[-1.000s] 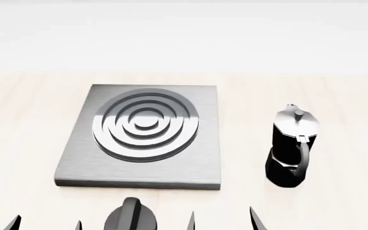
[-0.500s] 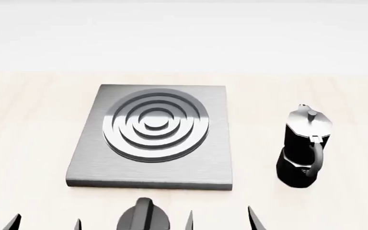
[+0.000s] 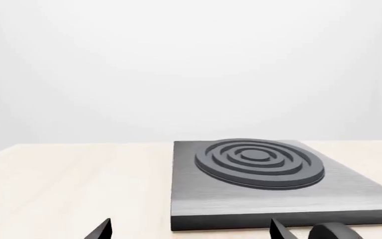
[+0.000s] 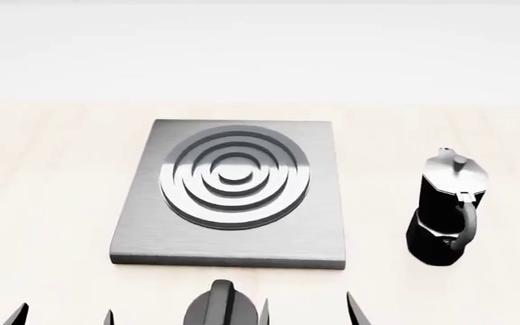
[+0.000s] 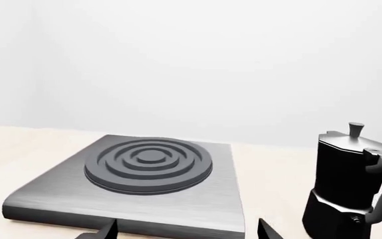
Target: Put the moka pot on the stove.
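The moka pot (image 4: 447, 211) stands upright on the light wooden table, right of the stove (image 4: 143, 230), black with a silvery lid and its handle toward me. It also shows in the right wrist view (image 5: 350, 189). The stove, a grey square plate with a ringed burner (image 4: 235, 179), lies centre; it shows in the left wrist view (image 3: 350, 189) and the right wrist view (image 5: 45, 194). My left gripper (image 4: 61, 317) and right gripper (image 4: 310, 313) are open and empty at the near edge, only fingertips showing. The right gripper sits near the stove's front right corner, left of the pot.
A short round black knob (image 4: 222, 308) with a ridge sits on the table just in front of the stove, between my two grippers; its edge shows in the left wrist view (image 3: 334, 232). A white wall rises behind the table.
The stove, pot and knob have shifted rightward in the head view, so the view has moved left. The gripper tips stay at the same places in the frame.
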